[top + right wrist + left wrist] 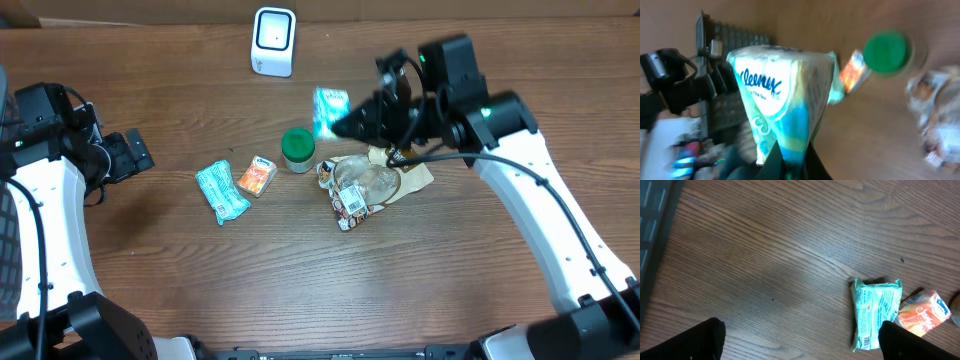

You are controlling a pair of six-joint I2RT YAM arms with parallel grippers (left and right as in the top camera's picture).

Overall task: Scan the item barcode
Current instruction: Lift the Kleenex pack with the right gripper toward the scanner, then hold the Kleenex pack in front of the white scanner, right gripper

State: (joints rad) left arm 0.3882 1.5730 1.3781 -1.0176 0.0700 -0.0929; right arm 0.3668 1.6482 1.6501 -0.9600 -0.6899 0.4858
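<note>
Above the table (150,290), the right gripper (345,122) was clamped on the Kleenex pack (330,108) — raised, seemingly not yet shown to the scanner (273,40); the left gripper (130,152) gaped empty.

Dark wood-grain desk (200,290) fills the view, soft light glancing off it, a paler brown strip (150,10) along the far edge.

Left arm (45,200) hovers, jaws wide apart; right arm (530,165) reaches inward, jaws clamped.
</note>
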